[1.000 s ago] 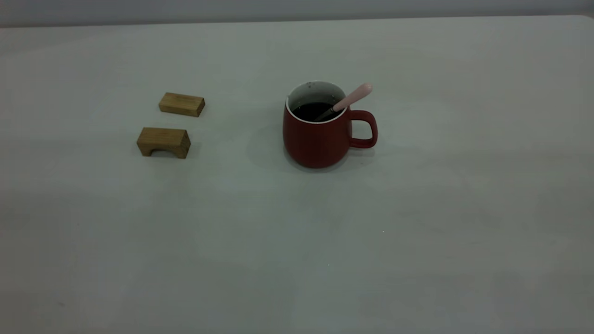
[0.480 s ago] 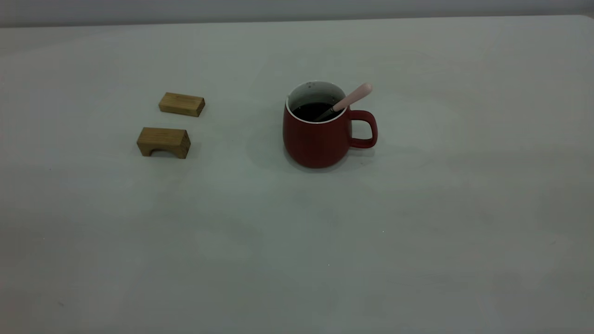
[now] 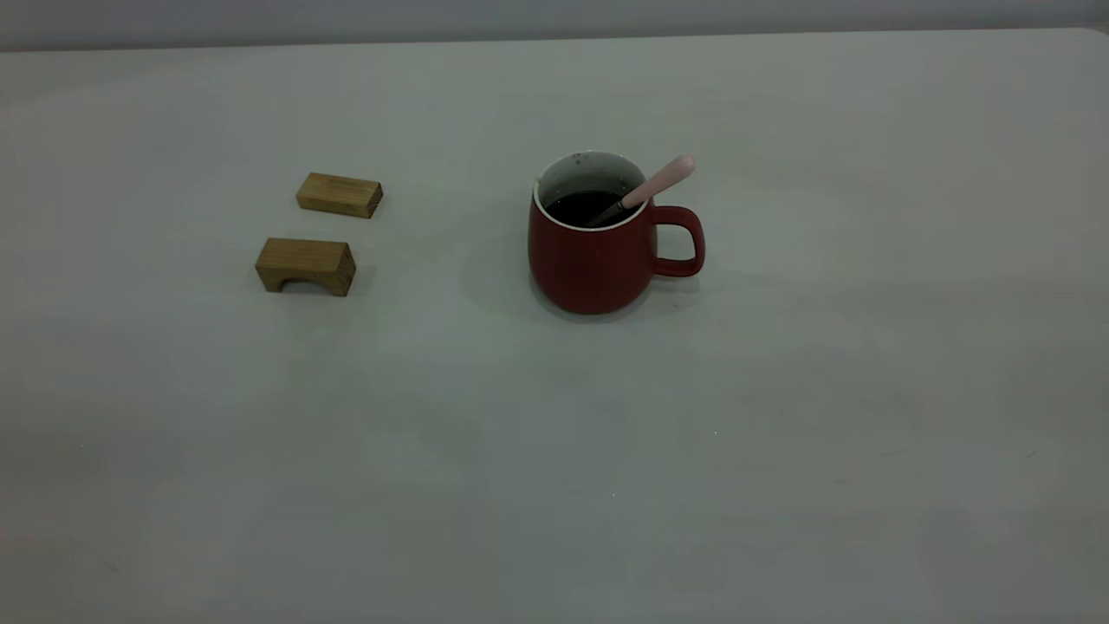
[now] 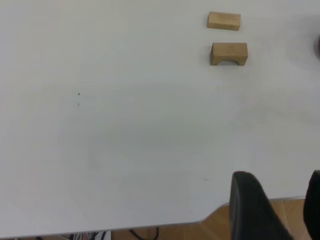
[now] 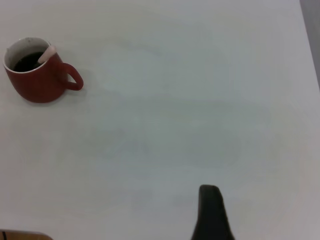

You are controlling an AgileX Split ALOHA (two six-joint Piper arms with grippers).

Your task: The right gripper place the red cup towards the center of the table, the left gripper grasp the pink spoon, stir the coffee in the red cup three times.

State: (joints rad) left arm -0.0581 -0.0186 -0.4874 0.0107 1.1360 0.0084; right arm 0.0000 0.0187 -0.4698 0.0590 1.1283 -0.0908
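The red cup (image 3: 589, 260) stands upright near the middle of the table (image 3: 554, 451), its handle pointing right. Dark coffee (image 3: 582, 206) fills it. The pink spoon (image 3: 663, 180) leans in the cup, its bowl in the coffee and its handle over the rim above the cup's handle. Nothing holds either. Neither gripper shows in the exterior view. My left gripper (image 4: 282, 175) hangs open and empty over the table's near edge. My right gripper (image 5: 262, 192) is far from the cup (image 5: 37, 80); only one finger (image 5: 210, 212) shows, with bare table beside it.
Two wooden blocks lie left of the cup: a flat one (image 3: 339, 194) and an arched one (image 3: 306, 265) in front of it. The left wrist view shows the table's edge (image 4: 200, 220) with wooden floor (image 4: 220, 231) beyond it.
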